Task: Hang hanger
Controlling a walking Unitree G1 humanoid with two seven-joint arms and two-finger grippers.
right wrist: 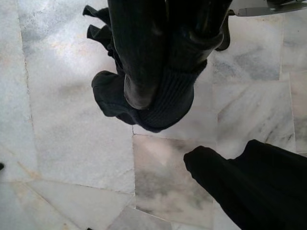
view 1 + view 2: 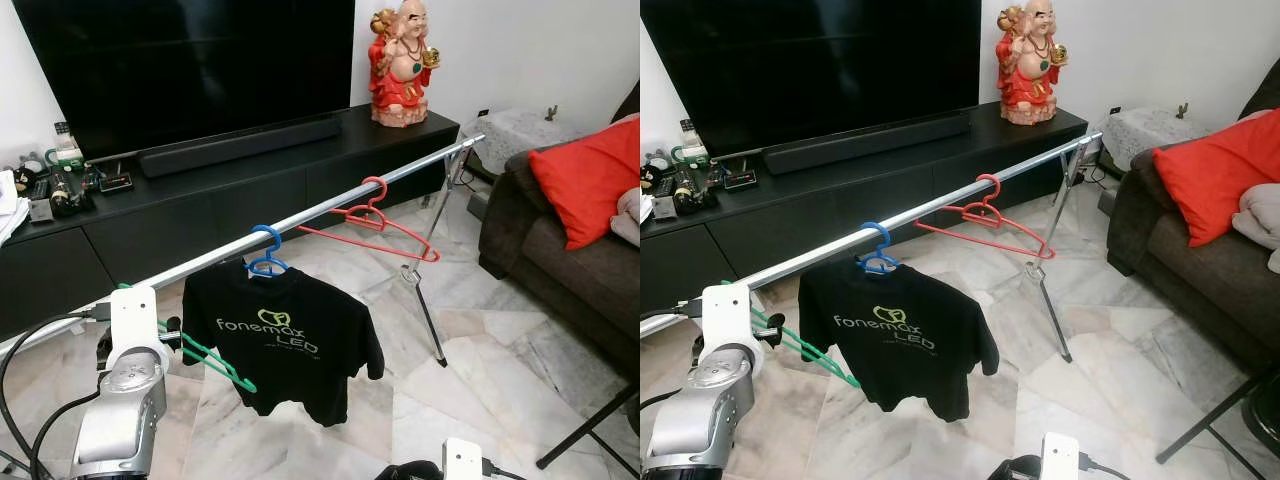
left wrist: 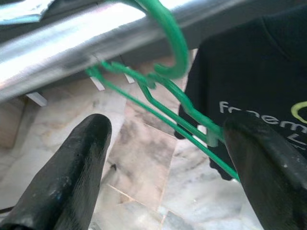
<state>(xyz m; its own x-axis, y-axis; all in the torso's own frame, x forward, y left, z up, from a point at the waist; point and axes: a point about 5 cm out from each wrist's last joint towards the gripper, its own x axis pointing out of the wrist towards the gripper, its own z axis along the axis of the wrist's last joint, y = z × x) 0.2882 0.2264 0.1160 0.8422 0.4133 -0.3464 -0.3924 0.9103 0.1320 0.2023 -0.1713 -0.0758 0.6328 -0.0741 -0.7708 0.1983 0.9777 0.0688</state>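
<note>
The green hanger (image 3: 165, 103) has its hook over the silver rail (image 2: 300, 221), at the rail's near end, its body slanting down beside the black T-shirt (image 2: 285, 340). The left gripper (image 3: 168, 158) sits just below the rail with its jaws spread, one finger on either side of the hanger's wires (the far finger seems to touch them). The shirt hangs from a blue hanger (image 2: 266, 250); farther along the rail is a red hanger (image 2: 375, 220). The right gripper (image 1: 158, 72) hangs low over the marble floor (image 1: 62, 120), jaws pressed together.
</note>
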